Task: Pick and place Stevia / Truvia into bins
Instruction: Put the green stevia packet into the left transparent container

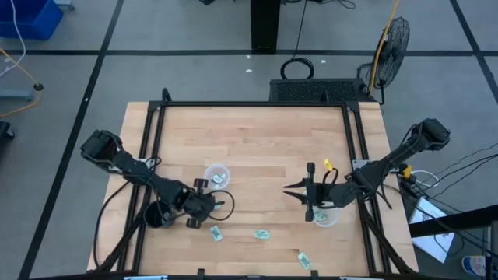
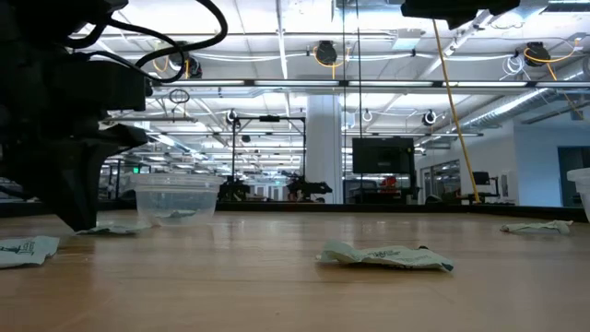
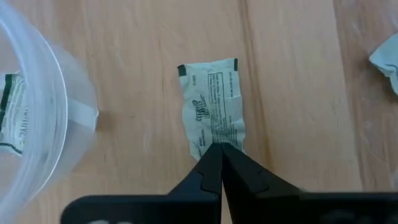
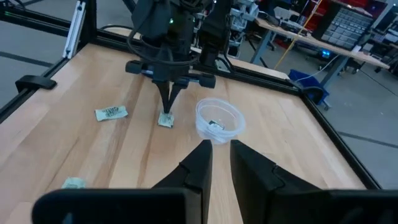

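While the left hand (image 3: 217,152) presses its fingers together on the end of a Stevia sachet (image 3: 212,106) lying flat on the table (image 1: 257,140), the right hand (image 4: 216,152) hangs above the table's right side with its fingers a little apart and nothing between them. The pinched sachet (image 4: 165,119) sits near the table's front-left part, just beside a clear cup (image 1: 217,176), apart from its wall. That cup (image 4: 218,121) holds at least one sachet already, seen through its side in the left wrist view (image 3: 13,115). A second clear cup (image 1: 327,217) stands near the table's right edge, partly under the right hand (image 1: 298,192), and it holds at least one sachet too. Three more sachets lie loose toward the front edge: one close to the left hand (image 1: 215,232), one near the middle of that edge (image 1: 261,233), and one further toward the front-right corner (image 1: 304,260). From the low view, a crumpled sachet (image 2: 387,255) lies flat on the wood. A black mug (image 1: 158,215) stands by the table's left edge, beside the left arm.
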`<state>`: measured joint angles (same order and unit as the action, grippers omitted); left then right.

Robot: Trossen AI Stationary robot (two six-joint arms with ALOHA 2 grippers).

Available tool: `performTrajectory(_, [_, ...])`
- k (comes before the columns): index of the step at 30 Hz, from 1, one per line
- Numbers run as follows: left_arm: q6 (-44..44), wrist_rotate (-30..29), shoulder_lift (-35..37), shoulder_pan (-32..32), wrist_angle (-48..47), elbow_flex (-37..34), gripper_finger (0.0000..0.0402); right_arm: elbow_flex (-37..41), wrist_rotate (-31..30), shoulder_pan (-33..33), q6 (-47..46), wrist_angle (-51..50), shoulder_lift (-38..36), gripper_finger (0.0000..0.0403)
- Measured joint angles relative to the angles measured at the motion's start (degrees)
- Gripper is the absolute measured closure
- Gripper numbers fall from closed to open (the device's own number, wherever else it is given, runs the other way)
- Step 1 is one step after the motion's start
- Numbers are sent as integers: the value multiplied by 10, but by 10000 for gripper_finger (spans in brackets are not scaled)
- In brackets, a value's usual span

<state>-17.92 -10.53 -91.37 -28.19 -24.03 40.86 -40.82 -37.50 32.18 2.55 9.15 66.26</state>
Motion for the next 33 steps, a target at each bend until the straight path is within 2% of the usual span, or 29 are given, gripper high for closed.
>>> performTrajectory(6, [39, 1, 26, -8, 1, -3, 397, 0, 0, 0, 11, 0, 0, 353])
performTrajectory(15, [-7, 5, 43, -4, -9, -3, 393, 0, 0, 0, 13, 1, 0, 353])
performTrajectory(26, [-35, 17, 52, -20, -10, -3, 304, 0, 0, 0, 12, 1, 0, 353])
performTrajectory(33, [-28, -20, 24, -23, 10, -2, 265, 0, 0, 0, 12, 0, 0, 353])
